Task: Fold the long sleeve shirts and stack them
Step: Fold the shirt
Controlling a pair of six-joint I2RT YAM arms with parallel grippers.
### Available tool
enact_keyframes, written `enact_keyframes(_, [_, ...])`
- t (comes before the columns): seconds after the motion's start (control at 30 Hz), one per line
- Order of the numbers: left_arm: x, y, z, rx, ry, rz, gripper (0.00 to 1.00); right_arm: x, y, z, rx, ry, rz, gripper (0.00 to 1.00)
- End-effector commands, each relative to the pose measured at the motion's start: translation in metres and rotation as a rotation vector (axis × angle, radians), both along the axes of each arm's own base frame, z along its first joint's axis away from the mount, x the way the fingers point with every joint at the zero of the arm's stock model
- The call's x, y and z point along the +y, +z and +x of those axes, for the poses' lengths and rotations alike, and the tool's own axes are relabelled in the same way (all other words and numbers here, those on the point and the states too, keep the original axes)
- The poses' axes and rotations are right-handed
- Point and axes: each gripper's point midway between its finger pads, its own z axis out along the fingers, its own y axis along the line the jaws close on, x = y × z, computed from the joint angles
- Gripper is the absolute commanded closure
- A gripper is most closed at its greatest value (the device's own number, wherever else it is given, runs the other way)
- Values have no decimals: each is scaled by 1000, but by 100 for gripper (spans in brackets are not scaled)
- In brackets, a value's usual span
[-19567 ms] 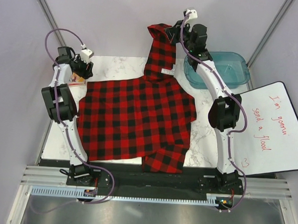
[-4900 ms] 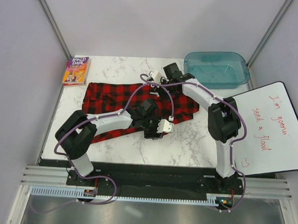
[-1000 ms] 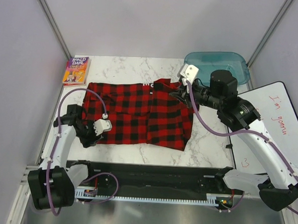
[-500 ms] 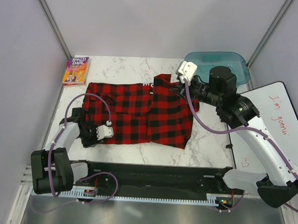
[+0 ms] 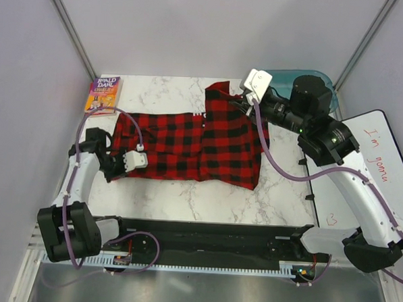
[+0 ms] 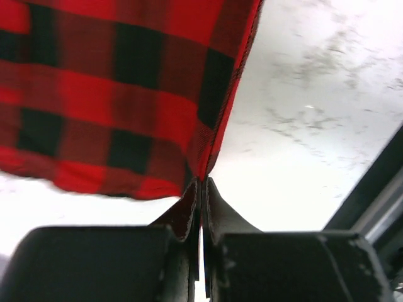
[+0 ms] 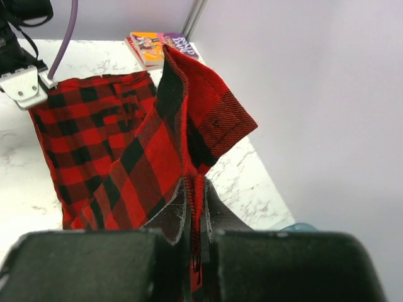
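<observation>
L hand point(image 6: 203, 196) pinched shut on shirt point(image 5: 208, 144) near-left corner | R hand point(image 7: 196, 189) clamps far-right corner, raised | shirt mid-surface point(image 5: 185, 199) | tip: lift evenly, keep cloth taut

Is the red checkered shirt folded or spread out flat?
Partly folded: the shirt lies doubled into a band, its ends pinched by the left gripper and right gripper.
</observation>
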Motion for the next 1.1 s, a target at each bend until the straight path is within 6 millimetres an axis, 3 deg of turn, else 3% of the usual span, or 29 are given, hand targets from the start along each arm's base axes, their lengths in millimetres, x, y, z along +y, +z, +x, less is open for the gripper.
enact_keyframes(0.0, [-7,34,28,-45,36,-89,98,16,23,17,-152,62,-36,100])
enact_keyframes(0.17, [-4,49,63,-82,99,-123,98,33,40,61,-247,65,-53,100])
enact_keyframes(0.2, [-4,46,67,-75,116,-129,98,29,57,68,-285,55,-40,100])
enact_keyframes(0.23, [-2,49,77,-102,123,-126,98,37,48,83,-285,66,-59,100])
enact_keyframes(0.3, [2,46,87,-98,150,-127,98,42,51,102,-312,72,-67,100])
enact_keyframes(0.4, [5,43,103,-100,177,-134,98,53,52,120,-350,112,-77,100])
enact_keyframes(0.77, [13,20,130,-56,273,-143,98,96,45,172,-481,200,-42,100])
enact_keyframes(1.07, [22,19,158,-104,381,-155,98,103,45,195,-546,153,-3,100])
